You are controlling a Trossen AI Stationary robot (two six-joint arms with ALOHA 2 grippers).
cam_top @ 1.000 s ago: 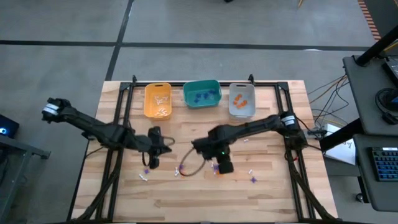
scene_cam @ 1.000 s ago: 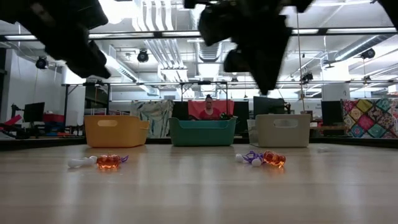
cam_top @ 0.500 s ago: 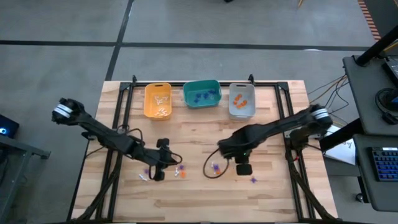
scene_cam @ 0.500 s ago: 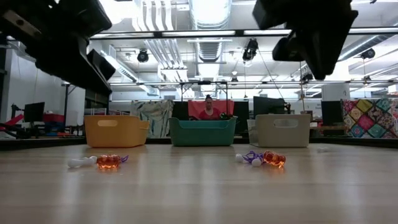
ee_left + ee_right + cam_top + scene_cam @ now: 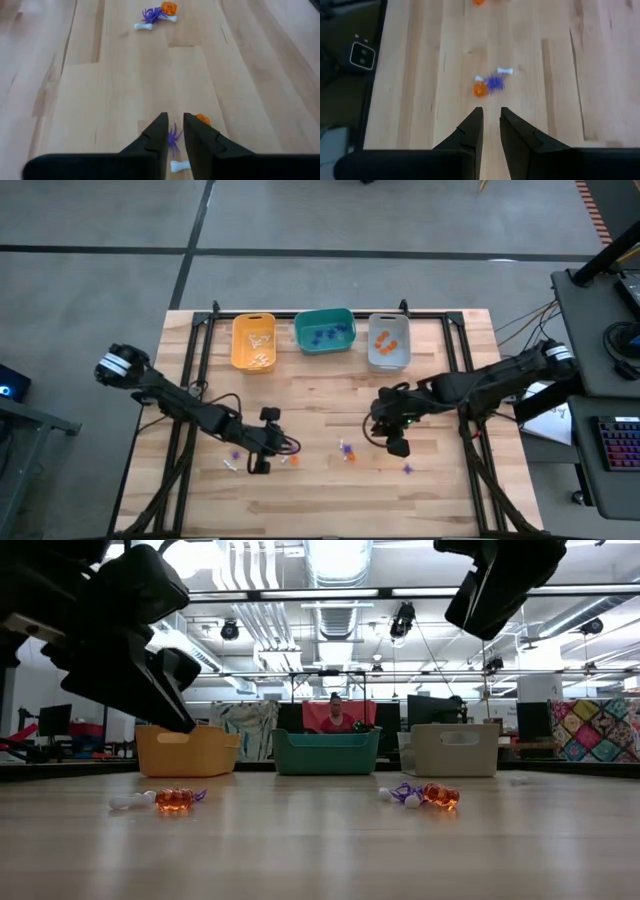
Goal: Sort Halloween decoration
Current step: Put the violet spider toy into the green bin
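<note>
The Halloween decoration lies as tiny trinkets on the wooden table. A purple spider (image 5: 174,137), a white bone (image 5: 179,166) and an orange piece (image 5: 202,118) lie right under my left gripper (image 5: 262,458), which hovers above them, narrowly open with nothing held. Farther right lies a second cluster of an orange piece (image 5: 479,90), a purple spider (image 5: 495,82) and two white bones (image 5: 505,71). My right gripper (image 5: 395,442) hangs high to that cluster's right, also narrowly open with nothing between its fingers. One purple trinket (image 5: 407,470) lies alone at the near right.
At the table's far edge stand a yellow bin (image 5: 254,340), a teal bin (image 5: 324,330) and a grey bin (image 5: 389,340), each with trinkets inside. Black frame rails (image 5: 190,380) run along both table sides. A person (image 5: 335,715) sits in the room beyond the bins.
My left gripper has moved toward the table's near edge and a little right, sinking over the left cluster of trinkets. My right gripper has drawn back toward the table's right edge, away from the middle cluster, and has tipped to point less steeply down. The trinkets have stayed in place.
</note>
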